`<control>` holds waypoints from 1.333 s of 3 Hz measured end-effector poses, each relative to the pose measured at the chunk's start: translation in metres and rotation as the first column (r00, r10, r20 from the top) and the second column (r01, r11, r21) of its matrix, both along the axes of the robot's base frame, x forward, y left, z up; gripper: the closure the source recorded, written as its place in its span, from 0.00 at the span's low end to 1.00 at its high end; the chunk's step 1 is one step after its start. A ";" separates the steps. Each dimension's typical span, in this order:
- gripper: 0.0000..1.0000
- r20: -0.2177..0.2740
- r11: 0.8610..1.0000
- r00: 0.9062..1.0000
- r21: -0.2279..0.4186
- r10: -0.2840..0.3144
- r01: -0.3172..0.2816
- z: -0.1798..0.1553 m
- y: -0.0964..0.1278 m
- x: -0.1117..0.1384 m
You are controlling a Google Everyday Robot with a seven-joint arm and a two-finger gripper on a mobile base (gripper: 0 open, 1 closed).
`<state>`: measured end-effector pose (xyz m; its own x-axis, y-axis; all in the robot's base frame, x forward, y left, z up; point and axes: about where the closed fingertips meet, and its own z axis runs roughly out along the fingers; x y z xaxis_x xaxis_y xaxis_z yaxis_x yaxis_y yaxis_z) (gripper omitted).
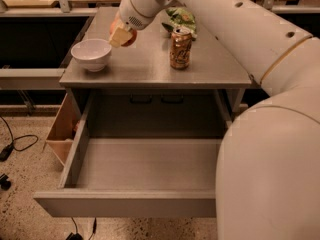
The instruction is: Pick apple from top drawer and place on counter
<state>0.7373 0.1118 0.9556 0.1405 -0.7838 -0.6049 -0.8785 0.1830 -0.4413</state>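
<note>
- The jaws sit at the end of the white arm, over the back-left part of the desk. They are closed on the apple, with one tan finger across its front.
- Only a red-orange sliver of the apple shows past that finger. It is over the grey top, and I cannot tell whether its underside touches the surface or hangs above it.
- Just beside the jaws, to the left and a little nearer the camera, stands a white bowl. It is close enough that a sideways drift on the way down could nudge it.
- To the right, well apart from the apple, a brown drinks can stands upright. A green snack bag lies behind it, towards the far edge.
- Below the desk the top drawer is pulled fully out, and its grey floor shows nothing inside. A small tan wooden box sits against the cabinet's left side.
- Judging by this, the pick from the drawer is done and the placing step is in hand.
- The next move looks like a carry further back, then a descent until the apple rests on the desk. The jaws would then open and lift straight up.
- The apple is round and may roll once freed, so it should be settled before letting go, and kept off the bowl.
</note>
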 end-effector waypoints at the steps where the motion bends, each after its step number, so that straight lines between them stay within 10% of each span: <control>1: 1.00 0.034 1.000 0.999 0.024 -0.004 0.003 0.022 -0.002 0.002; 3: 1.00 0.037 0.999 0.999 0.040 -0.013 0.012 0.023 0.001 0.023; 4: 1.00 0.016 0.995 0.997 0.061 -0.075 0.074 0.008 0.012 0.073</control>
<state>0.8108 0.1242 0.9640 0.0943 -0.7546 -0.6494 -0.8535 0.2745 -0.4429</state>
